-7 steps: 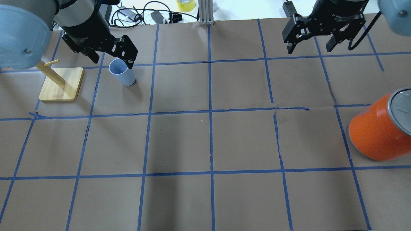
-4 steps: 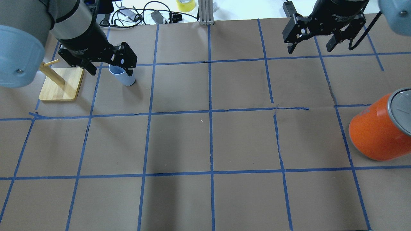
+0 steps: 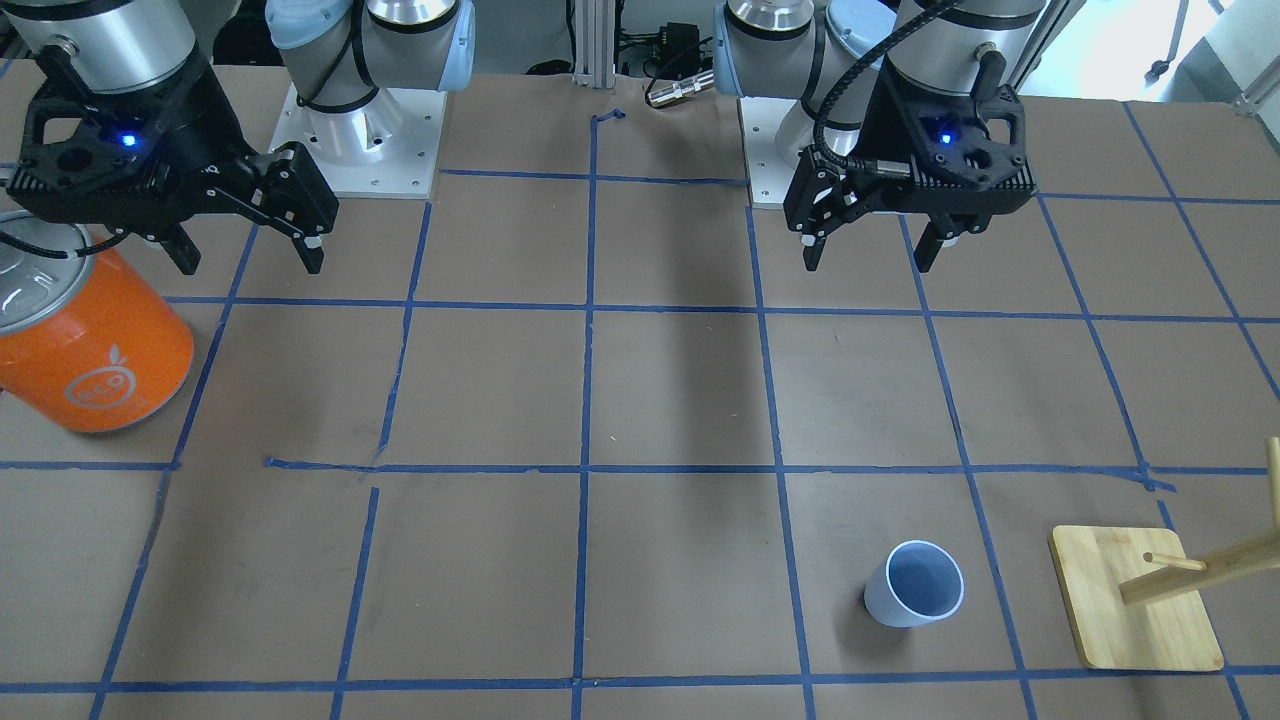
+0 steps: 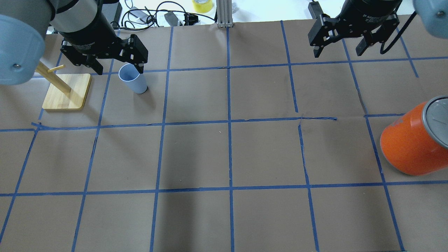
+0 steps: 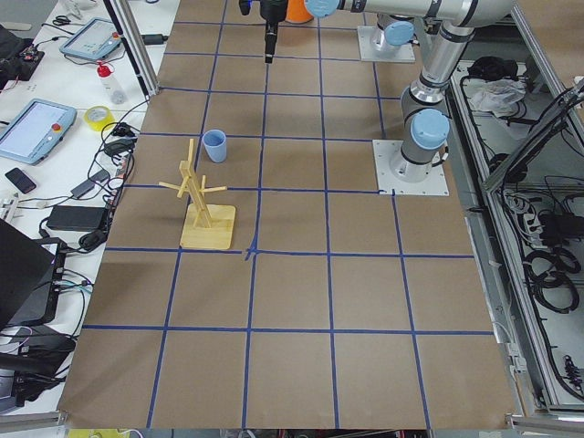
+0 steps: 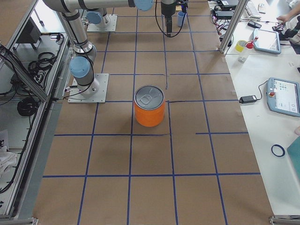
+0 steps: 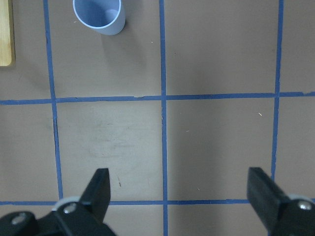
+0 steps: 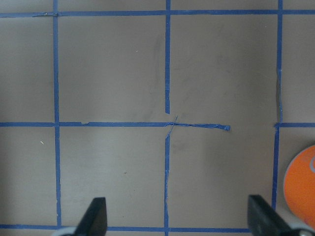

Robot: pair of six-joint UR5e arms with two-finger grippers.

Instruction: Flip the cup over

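The pale blue cup [image 4: 132, 78] stands upright, mouth up, on the brown paper beside the wooden stand; it also shows in the front view [image 3: 915, 583] and at the top of the left wrist view [image 7: 98, 14]. My left gripper [image 4: 119, 65] is open and empty and hangs well above the table, short of the cup toward the robot's base [image 3: 866, 262]. Its two fingers frame bare paper in the left wrist view [image 7: 179, 179]. My right gripper [image 4: 338, 53] is open and empty, high over the right half [image 3: 250, 262].
A wooden peg stand [image 4: 66, 91] stands just left of the cup. A large orange can [image 4: 409, 147] with a silver top stands at the right edge, below the right gripper [image 8: 177, 204]. Cables and a tape roll lie beyond the far edge.
My left gripper has turned square and drawn back off the cup, which it partly covered 0.6 s ago. The cup stands where it was. The right arm has not moved.
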